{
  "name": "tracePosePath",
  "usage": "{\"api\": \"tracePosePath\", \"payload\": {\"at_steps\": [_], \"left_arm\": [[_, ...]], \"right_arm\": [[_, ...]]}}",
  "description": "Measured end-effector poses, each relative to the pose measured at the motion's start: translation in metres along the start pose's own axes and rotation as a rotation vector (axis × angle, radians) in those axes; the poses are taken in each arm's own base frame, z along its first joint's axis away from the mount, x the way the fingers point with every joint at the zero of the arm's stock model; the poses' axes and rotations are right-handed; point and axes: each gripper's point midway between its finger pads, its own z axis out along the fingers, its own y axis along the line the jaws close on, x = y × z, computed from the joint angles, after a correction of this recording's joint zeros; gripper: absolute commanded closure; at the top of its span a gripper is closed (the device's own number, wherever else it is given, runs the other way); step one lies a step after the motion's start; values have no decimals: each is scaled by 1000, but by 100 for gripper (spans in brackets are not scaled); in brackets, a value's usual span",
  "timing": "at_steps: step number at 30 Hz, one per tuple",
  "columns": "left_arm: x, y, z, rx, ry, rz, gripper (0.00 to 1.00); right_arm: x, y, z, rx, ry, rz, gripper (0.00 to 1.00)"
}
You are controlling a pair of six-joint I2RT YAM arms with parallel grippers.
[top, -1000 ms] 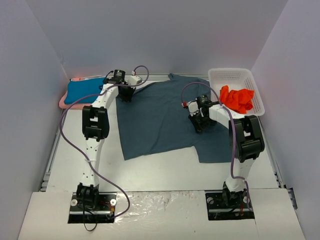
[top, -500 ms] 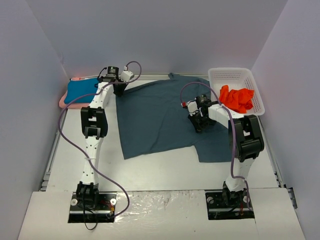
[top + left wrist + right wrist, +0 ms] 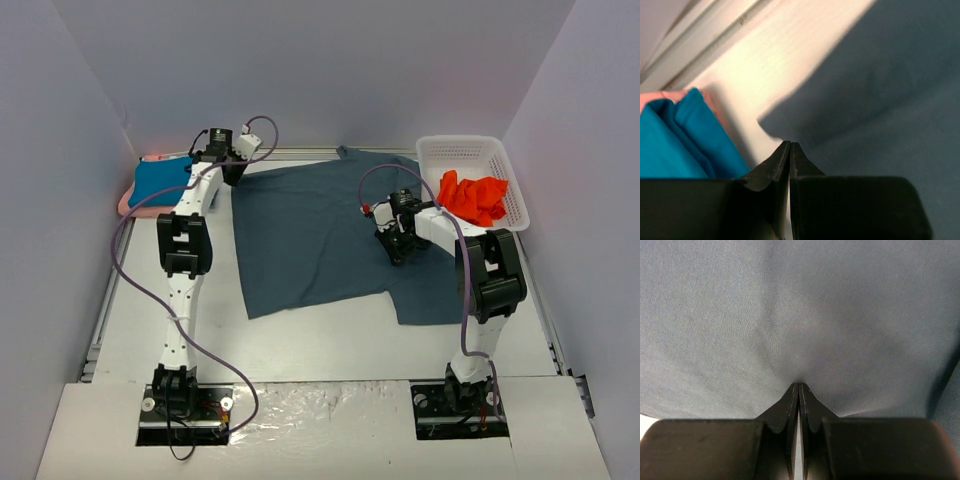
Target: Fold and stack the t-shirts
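The dark slate blue-grey t-shirt lies spread flat across the middle of the table. My left gripper is shut on its far left corner, at the cloth's edge in the left wrist view. My right gripper is shut on a pinch of the same shirt at its right-middle, and the cloth puckers at the tips. The folded teal-blue shirt lies on the pale pink shirt at the far left. Both show in the left wrist view, teal and pink. The orange-red shirt lies crumpled in the basket.
The white lattice basket stands at the far right. A metal rail runs along the table's back edge, close to my left gripper. Walls close in the left, back and right sides.
My left gripper has moved back and to the left, drawing the dark shirt's far left corner outward toward the teal shirt. My right gripper has barely moved.
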Motion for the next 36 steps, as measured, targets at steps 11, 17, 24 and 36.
{"api": "tracePosePath", "payload": {"at_steps": [11,17,24,36], "left_arm": [[7,-59,-134,185,-5,-7,95],[49,-127,-174,334,48,17,97],[121,-183,-191,448,191,21,82],[114,-205,-203,549,169,87,82]], "right_arm": [[-4,0,-4,13,-8,-19,100],[-6,-1,-7,22,-16,-42,77],[6,13,-26,-34,15,-59,59],[-2,-10,-93,76,-119,-56,62]]}}
